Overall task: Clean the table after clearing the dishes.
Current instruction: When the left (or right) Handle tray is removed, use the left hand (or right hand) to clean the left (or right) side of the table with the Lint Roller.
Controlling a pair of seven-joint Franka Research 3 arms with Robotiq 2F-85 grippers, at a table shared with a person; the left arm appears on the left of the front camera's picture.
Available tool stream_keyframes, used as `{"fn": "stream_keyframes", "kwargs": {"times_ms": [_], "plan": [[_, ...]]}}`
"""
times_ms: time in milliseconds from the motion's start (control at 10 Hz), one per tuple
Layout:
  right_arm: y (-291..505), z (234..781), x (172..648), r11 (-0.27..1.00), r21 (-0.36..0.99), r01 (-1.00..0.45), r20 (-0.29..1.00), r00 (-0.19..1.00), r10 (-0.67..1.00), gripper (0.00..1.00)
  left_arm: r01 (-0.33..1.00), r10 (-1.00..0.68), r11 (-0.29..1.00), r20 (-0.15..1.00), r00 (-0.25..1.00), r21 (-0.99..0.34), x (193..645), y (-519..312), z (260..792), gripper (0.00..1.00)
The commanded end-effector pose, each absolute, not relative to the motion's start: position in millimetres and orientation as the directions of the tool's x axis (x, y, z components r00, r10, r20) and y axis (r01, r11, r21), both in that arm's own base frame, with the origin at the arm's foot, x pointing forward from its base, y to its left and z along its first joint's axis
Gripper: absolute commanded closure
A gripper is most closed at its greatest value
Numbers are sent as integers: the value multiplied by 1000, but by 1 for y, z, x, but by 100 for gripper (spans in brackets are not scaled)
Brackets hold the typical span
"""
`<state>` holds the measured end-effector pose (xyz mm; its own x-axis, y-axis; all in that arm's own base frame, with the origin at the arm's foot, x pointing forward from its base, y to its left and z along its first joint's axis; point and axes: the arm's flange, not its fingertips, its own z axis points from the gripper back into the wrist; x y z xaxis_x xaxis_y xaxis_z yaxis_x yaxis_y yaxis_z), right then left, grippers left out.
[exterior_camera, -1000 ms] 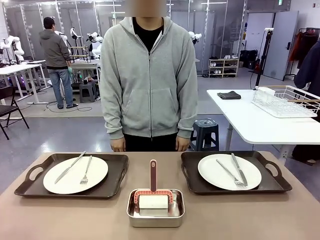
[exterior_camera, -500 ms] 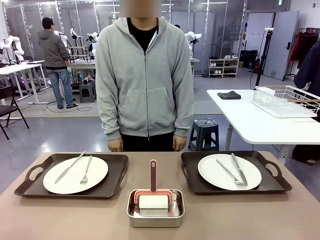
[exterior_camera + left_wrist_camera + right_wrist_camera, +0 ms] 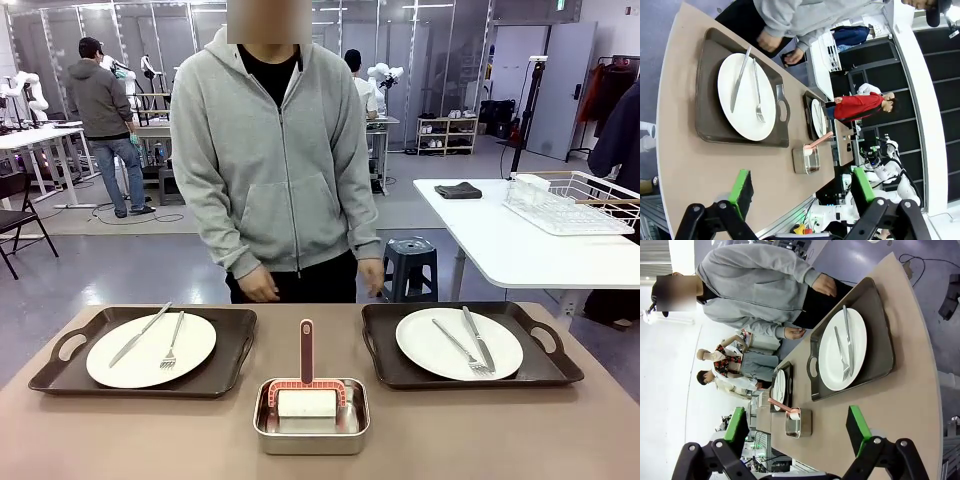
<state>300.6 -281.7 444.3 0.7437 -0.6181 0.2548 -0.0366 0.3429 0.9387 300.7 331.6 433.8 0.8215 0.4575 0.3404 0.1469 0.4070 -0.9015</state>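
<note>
The wide tan-brown matte bench [image 3: 150, 440] has nothing cleared off it yet. There are two round white dishes, the left plate [image 3: 151, 349] and the right plate [image 3: 459, 343], each with a loose silver knife and fork lying across it. Each sits in its own dark rectangular handled carrier, the left tray [image 3: 238, 340] and the right tray [image 3: 545, 365]. Between them, nearer the robot's edge, is a small square steel pan [image 3: 311, 432] holding a white block, with a pink-handled scrubber [image 3: 306, 350] sticking out over its far rim. The left end effector [image 3: 801, 186] hangs above the bench with its green pads spread wide and nothing between them. The right end effector [image 3: 796, 432] is the same, also well clear of everything. Here's what I'd worry about. That cutlery isn't held by anything, so lifting a tray by one handle and letting it tilt probably sends knife and fork sliding off, maybe the plate too. The person at the far side has one hand [image 3: 258, 288] just beyond the left tray, so if both go for the same tray there's a clash. Wiping before the trays are gone would just shove them around. And snagging that scrubber handle clumsily could flip the pan or nudge it off the near edge.
</note>
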Motion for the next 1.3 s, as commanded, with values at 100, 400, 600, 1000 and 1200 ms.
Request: {"fn": "stream_keyframes", "kwargs": {"times_ms": [100, 400, 600, 1000, 1200], "plan": [[-283, 447, 299, 340, 939, -42, 256, 748, -613, 0, 155, 445, 409, 345, 826, -899, 296, 334, 438, 0], [-283, 447, 299, 340, 939, -42, 256, 748, -613, 0, 155, 445, 409, 345, 826, -899, 296, 334, 438, 0], [-283, 447, 299, 340, 939, -42, 256, 748, -613, 0, 155, 445, 409, 345, 826, -899, 296, 334, 438, 0], [-283, 447, 299, 340, 939, -42, 256, 748, -613, 0, 155, 445, 409, 345, 826, -899, 296, 334, 438, 0], [-283, 447, 299, 340, 939, -42, 256, 748, -613, 0, 155, 445, 409, 345, 826, -899, 296, 334, 438, 0]]}}
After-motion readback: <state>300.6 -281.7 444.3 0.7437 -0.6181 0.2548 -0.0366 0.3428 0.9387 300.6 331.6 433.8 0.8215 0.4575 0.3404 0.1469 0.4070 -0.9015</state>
